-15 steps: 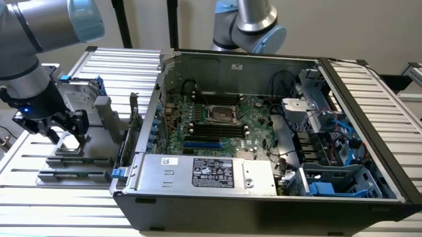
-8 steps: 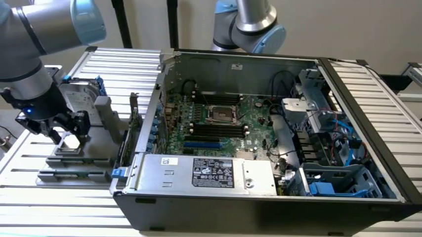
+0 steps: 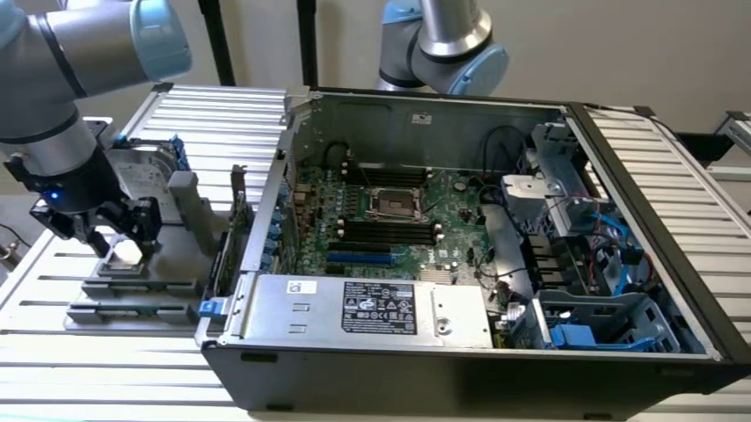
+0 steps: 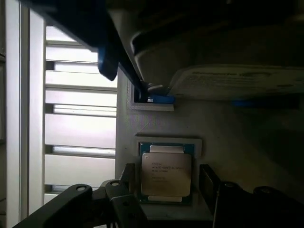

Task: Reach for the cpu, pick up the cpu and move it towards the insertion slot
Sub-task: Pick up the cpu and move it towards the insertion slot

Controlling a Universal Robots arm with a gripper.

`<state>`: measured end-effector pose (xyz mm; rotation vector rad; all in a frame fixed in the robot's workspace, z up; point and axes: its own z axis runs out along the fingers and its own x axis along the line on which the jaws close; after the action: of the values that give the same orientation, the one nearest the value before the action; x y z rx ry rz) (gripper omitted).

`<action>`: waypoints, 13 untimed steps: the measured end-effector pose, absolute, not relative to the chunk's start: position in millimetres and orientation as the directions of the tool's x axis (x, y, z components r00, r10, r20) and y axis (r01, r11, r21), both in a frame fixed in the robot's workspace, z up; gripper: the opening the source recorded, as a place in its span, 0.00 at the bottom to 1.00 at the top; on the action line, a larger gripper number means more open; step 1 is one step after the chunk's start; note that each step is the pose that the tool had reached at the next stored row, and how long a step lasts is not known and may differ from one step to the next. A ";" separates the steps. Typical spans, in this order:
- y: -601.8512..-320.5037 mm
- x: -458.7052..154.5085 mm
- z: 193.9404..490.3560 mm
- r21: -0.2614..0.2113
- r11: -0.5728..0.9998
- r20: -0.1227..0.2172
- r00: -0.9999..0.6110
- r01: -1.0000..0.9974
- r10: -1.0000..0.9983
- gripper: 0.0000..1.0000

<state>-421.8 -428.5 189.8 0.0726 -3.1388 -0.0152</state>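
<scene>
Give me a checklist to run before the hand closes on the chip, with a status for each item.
1. Hand positioned over the chip: ok, it hangs directly above it.
2. Fingers open wide enough: ok, one stands on each side of the chip with a gap showing on both sides.
3. Chip seated flat in its grey holder: ok, it lies level in its recess.
4. Chip gripped: not ok, nothing is touching it yet.
5. Socket inside the computer free to receive it: cannot tell. The metal frame and dark centre show, but not whether anything covers the contacts.
</scene>
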 end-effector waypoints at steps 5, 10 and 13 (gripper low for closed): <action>-428.0 -422.0 187.9 0.004 0.999 0.002 -0.999 -0.045 -0.045 0.65; -428.0 -422.0 186.8 0.001 0.999 0.002 -0.999 -0.035 -0.035 0.65; -427.9 -422.0 186.6 0.001 0.999 0.002 -0.999 -0.034 -0.034 0.65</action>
<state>-422.0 -427.9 186.6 0.0528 -3.1390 -0.0015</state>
